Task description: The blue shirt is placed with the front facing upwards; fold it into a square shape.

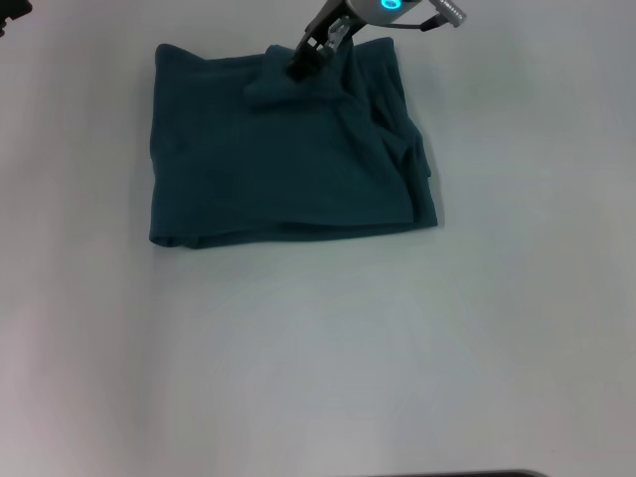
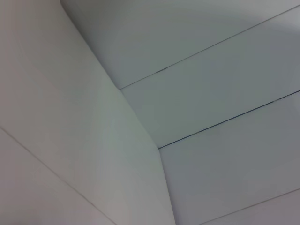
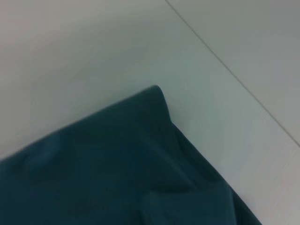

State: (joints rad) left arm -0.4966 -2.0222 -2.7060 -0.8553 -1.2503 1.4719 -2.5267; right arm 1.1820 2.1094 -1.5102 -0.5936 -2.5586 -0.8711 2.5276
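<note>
The table point(image 1: 318, 378) is bare up front. Further back, the shirt point(image 1: 288, 159) lies folded into a rough rectangle. The right gripper point(image 1: 301, 68) sits at its far edge, fingers part open above a raised bunch of cloth. Looks like a late fold or tidy-up; next it needs to flatten that lump. The left gripper's tip just shows in the far left corner.

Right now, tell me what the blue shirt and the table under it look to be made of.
The blue shirt: soft matte knit fabric, probably cotton; it creases and bunches where the right gripper is above its far edge. The table: smooth, hard, pale surface, probably laminate or painted board, with a faint sheen; the exact material is unclear.
</note>
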